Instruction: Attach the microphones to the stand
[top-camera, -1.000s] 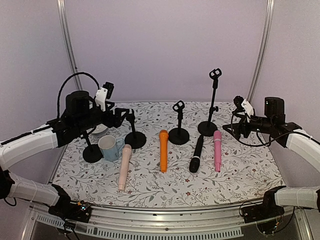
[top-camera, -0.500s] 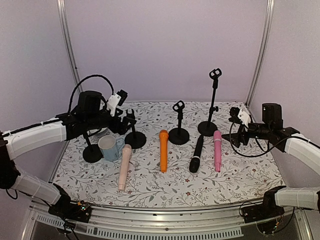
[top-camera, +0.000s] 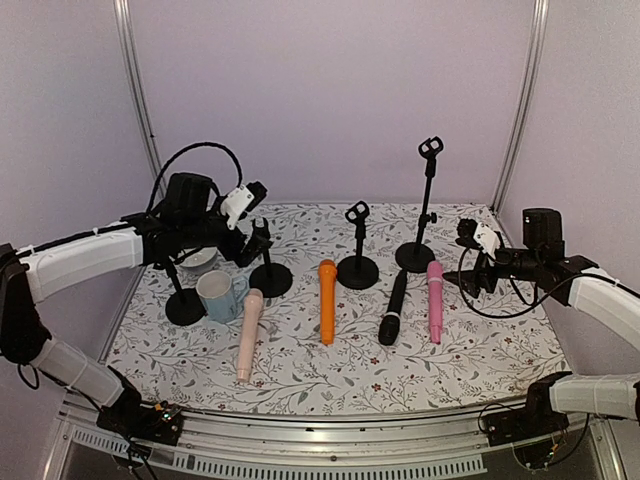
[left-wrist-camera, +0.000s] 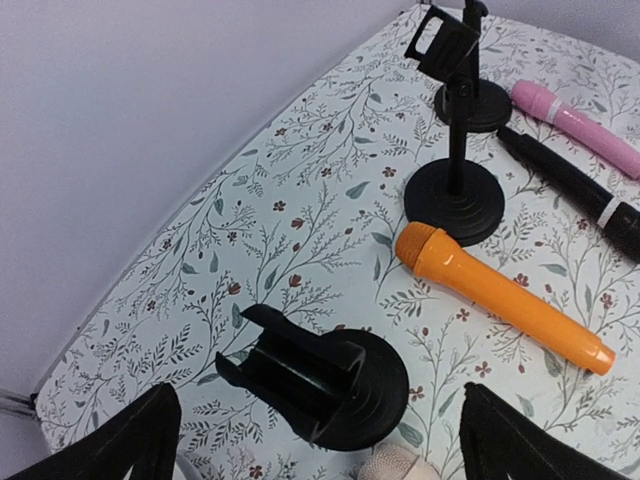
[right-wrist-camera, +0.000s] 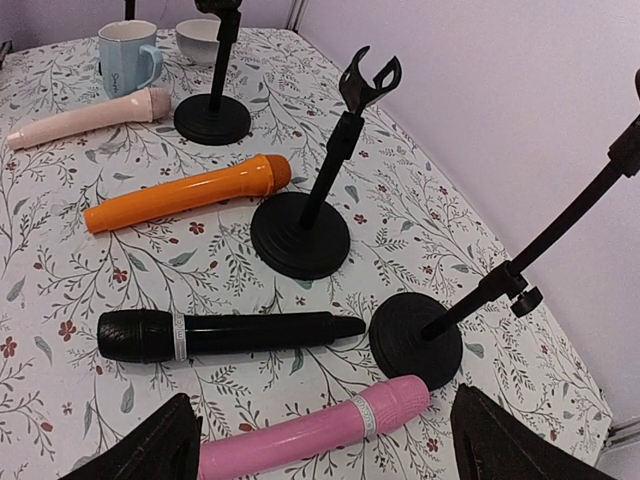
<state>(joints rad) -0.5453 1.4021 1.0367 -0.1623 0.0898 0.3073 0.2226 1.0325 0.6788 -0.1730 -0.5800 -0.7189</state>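
Four microphones lie in a row on the floral table: pale beige-pink (top-camera: 248, 335), orange (top-camera: 327, 300), black (top-camera: 393, 307) and bright pink (top-camera: 435, 300). Behind them stand several black stands, among them a short one (top-camera: 270, 275), a middle one (top-camera: 357, 268) and a tall one (top-camera: 428, 200). My left gripper (top-camera: 256, 240) is open and empty above the short stand's clip (left-wrist-camera: 300, 368); the beige head (left-wrist-camera: 395, 465) shows below it. My right gripper (top-camera: 466, 272) is open and empty just right of the pink microphone (right-wrist-camera: 310, 435), which lies between its fingers (right-wrist-camera: 140, 450) in the right wrist view.
A blue-and-white mug (top-camera: 220, 295) stands next to the beige microphone's head, with another stand base (top-camera: 185, 307) to its left and a small bowl (top-camera: 200, 258) behind. Purple walls close in the back and sides.
My left gripper has swung right and forward, to over the short stand's clip. My right gripper has barely moved. The microphones have not moved.
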